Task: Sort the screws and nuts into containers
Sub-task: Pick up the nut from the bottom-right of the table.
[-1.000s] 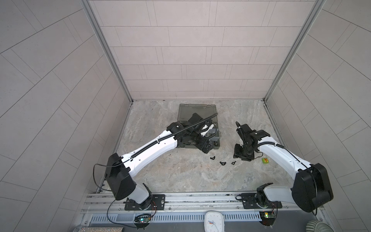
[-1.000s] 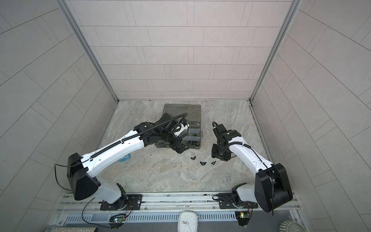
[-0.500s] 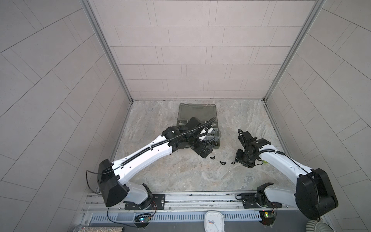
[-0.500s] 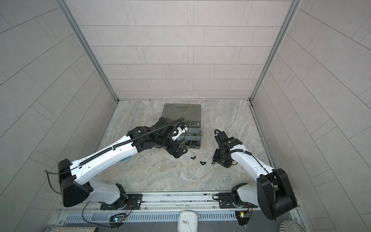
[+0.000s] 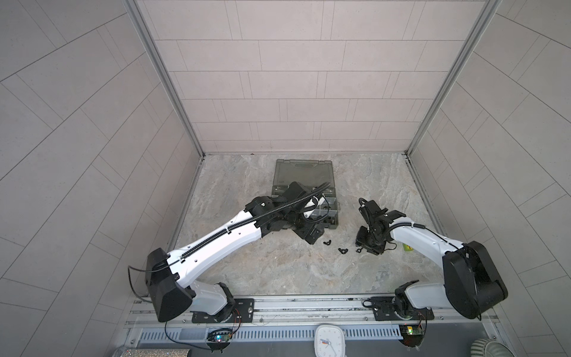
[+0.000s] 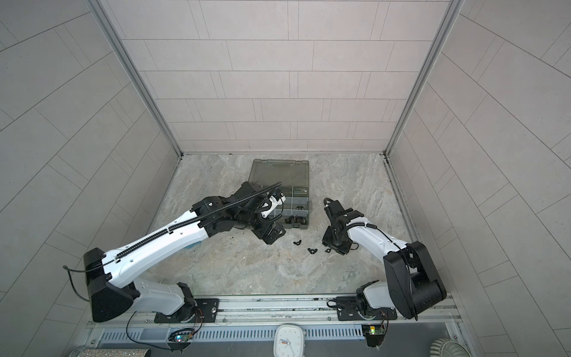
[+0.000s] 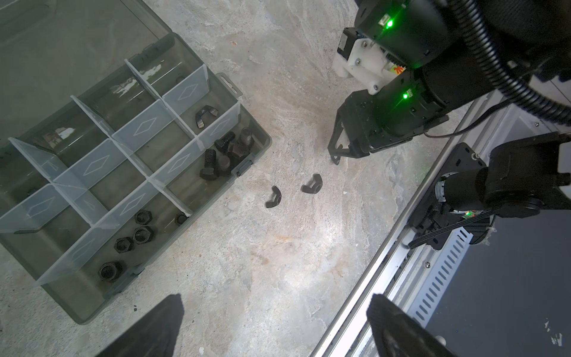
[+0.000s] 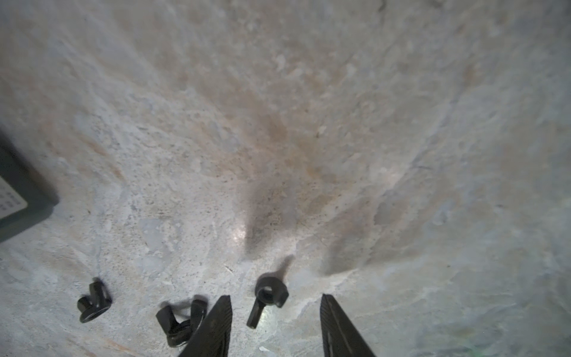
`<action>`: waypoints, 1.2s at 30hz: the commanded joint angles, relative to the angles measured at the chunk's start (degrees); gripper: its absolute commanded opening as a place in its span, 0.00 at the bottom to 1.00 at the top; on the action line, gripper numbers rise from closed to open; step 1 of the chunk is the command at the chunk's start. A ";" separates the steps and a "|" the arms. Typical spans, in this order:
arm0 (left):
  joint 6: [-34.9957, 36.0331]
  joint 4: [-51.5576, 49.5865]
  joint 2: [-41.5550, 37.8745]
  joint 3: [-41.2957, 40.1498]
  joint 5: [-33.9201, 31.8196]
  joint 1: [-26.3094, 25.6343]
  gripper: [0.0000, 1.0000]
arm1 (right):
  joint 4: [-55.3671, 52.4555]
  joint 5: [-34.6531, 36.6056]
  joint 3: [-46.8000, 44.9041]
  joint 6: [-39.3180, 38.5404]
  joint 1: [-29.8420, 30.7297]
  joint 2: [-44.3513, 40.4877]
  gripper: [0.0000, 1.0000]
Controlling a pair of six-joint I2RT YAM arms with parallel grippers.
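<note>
Wing nut (image 8: 267, 293) is straddled by the half-spread right claw (image 8: 275, 296) for pinching, while the left claw (image 7: 274, 301) is held wide, empty.

Table (image 5: 278, 272) marbled grey-beige, rusty veins. Organiser case (image 7: 71, 306) olive-grey, see-through; dividers (image 7: 145, 126) pale, frosted, diamond marks. Screws (image 7: 216, 163), hex nuts (image 7: 142, 234), wing nuts (image 7: 312, 184) all black. Arms (image 5: 222, 244) white, black joints. Walls (image 5: 293, 86) pale grey tile.

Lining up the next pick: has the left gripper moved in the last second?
Yes. The left gripper has come off the organiser case toward the rail, and is now at its front edge, near the loose wing nuts.
</note>
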 commanded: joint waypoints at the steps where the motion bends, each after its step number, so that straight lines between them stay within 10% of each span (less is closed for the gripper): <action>1: 1.26 -1.62 -0.88 -0.46 -0.90 -0.30 1.00 | -0.49 0.98 1.28 2.12 0.42 0.89 0.46; 36: 3.20 -1.10 -2.87 -4.28 -2.63 -0.25 1.00 | 0.10 0.54 -0.07 4.50 2.97 4.75 0.35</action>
